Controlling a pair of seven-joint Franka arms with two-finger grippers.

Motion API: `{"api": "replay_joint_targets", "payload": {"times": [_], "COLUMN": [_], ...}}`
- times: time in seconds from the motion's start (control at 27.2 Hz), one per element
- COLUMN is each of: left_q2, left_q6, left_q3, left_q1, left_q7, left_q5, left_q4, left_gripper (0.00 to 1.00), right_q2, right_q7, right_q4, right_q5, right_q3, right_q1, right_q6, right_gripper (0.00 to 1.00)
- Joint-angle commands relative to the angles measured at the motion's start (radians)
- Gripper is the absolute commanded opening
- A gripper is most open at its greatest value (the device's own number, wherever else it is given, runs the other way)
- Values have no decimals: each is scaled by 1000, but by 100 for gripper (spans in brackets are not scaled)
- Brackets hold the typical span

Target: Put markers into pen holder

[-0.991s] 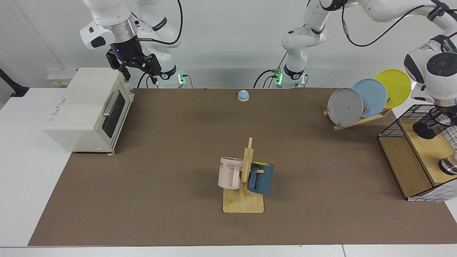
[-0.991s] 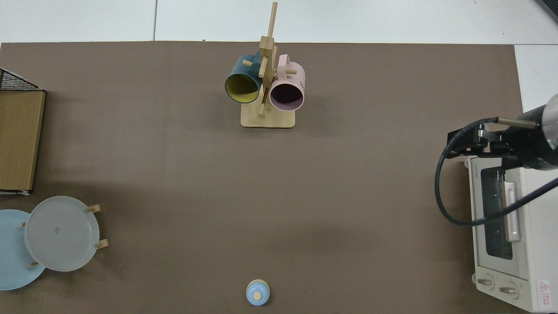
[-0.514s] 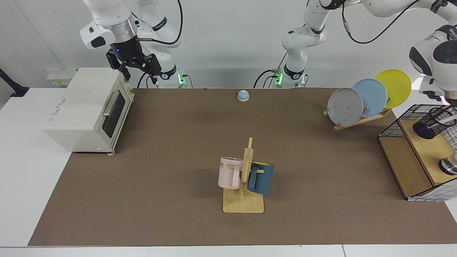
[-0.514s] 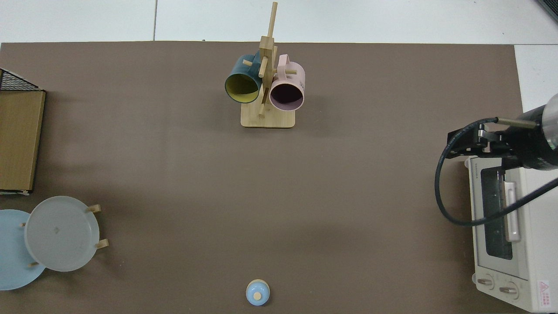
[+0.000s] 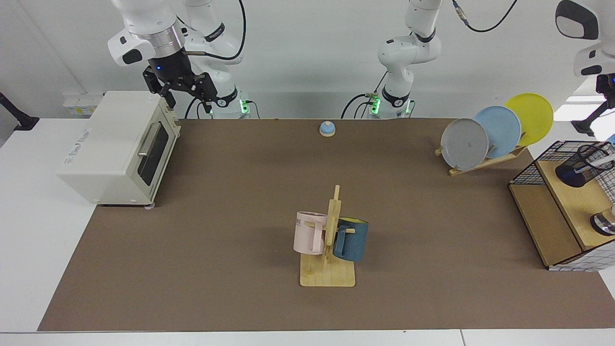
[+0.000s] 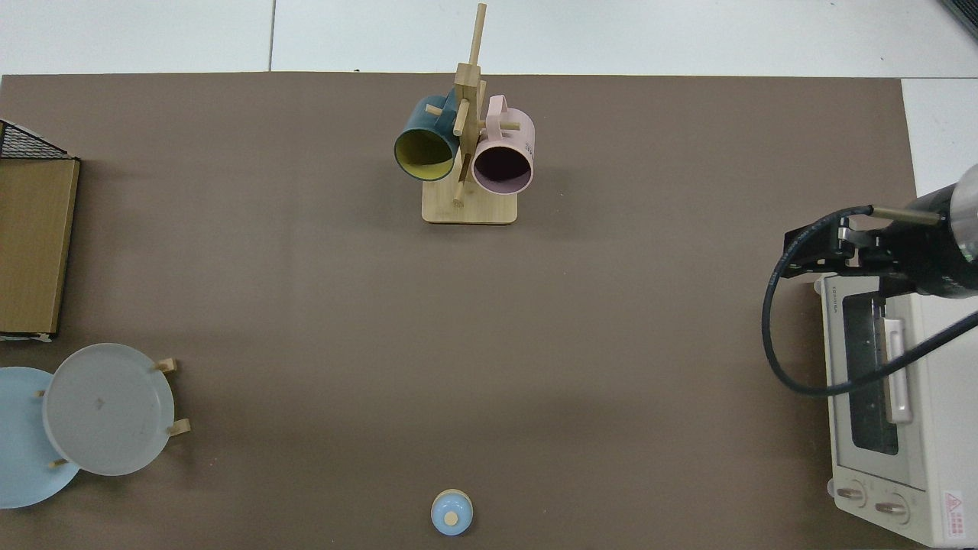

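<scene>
While the right gripper (image 5: 187, 93) waits above the toaster (image 5: 110, 144), fingers spread, I judge the marker (image 5: 606, 158) leaning in the pen holder (image 5: 576, 169) light and slick, best pinched mid-barrel; left gripper (image 5: 591, 120) above it, grip I cannot tell

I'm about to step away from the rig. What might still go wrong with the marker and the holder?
The marker leans out over the rim of the pen holder, so it may tip the light mesh cup or slide out. The left end effector hangs just above it at the view's edge, and another pass might catch the marker. The right end effector waits over the toaster oven.
</scene>
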Motion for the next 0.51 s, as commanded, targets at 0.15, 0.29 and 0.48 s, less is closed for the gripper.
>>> {"api": "replay_joint_targets", "payload": {"times": [0.15,0.29,0.48], "left_q2": [-75,-92,-104], "left_q6": [-231,-337,-413], "left_q3": [27,21,16], "left_q1": [-128,-166,-192], "left_q7": [-300,-570,-756], "left_q5": [-183,-257,-433], "left_q4": [-9,-14,-21], "left_gripper": [100,100,100], "right_q2": [-2,-2,-2], "right_q7": [-22,-22,-22], "right_q4": [3,3,3], "right_q5": [5,5,5], "right_q3": [5,5,5], "right_q1": [-12,-12,-12], "right_q6": [-23,-23,-23], "right_gripper": [100,100,100]}}
